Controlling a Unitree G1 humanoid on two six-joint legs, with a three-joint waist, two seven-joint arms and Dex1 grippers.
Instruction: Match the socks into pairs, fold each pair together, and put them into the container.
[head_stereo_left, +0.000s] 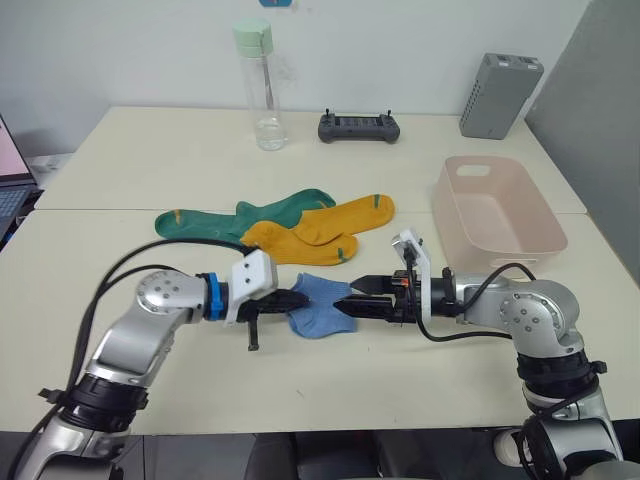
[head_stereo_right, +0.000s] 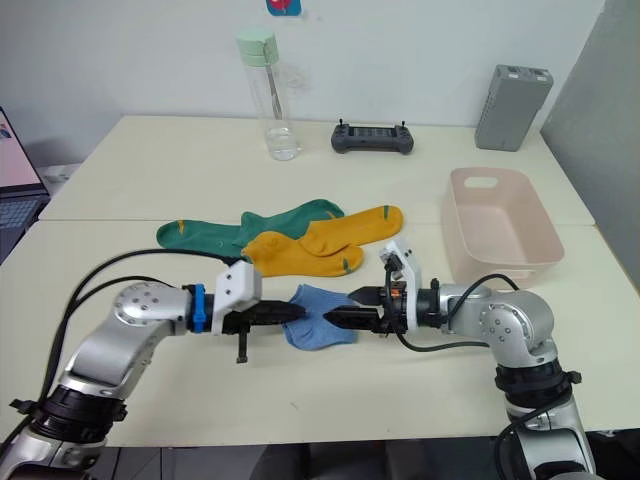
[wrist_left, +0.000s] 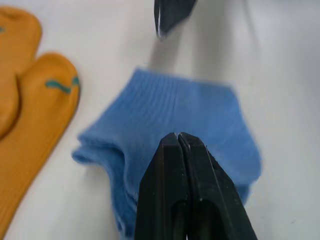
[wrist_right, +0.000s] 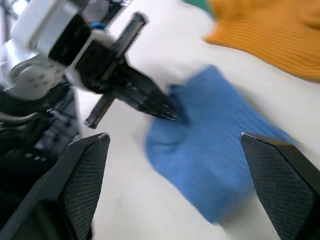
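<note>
Blue pair (head_stereo_left: 318, 303): folded, pinched by closed left hand (head_stereo_left: 300, 298); right hand (wrist_right: 175, 150) spread wide, holding nothing. Container (head_stereo_left: 545, 235) beyond right hand, empty. 4 socks unpaired.

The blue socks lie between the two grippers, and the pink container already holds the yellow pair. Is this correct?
Not quite. The pink container holds nothing, as the left eye view shows; the yellow socks lie on the table. The blue socks do lie between the left gripper and right gripper.
</note>
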